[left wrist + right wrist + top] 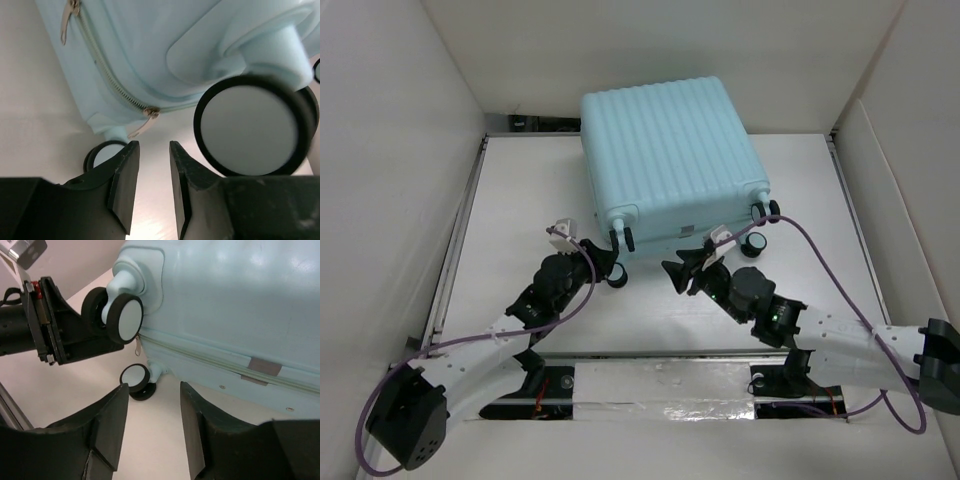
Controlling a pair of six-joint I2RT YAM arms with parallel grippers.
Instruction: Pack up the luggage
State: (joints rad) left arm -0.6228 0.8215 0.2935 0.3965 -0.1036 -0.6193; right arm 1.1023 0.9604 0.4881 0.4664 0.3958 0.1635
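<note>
Left gripper (152, 150) and right gripper (153, 395), both empty, at the wheel end of the luggage (670, 150).
Left jaws stand just a crack apart with nothing between them, right by a spinner wheel (247, 130). Right jaws are wider, released, facing the zipped seam. The luggage lies flat and closed, far side of the table (650, 320), wheels toward the arms.

A white table (520, 200) carries the closed, pale aqua hard-shell suitcase (670, 150). It lies flat at the middle of the far edge, its wheeled end facing the near edge.
</note>
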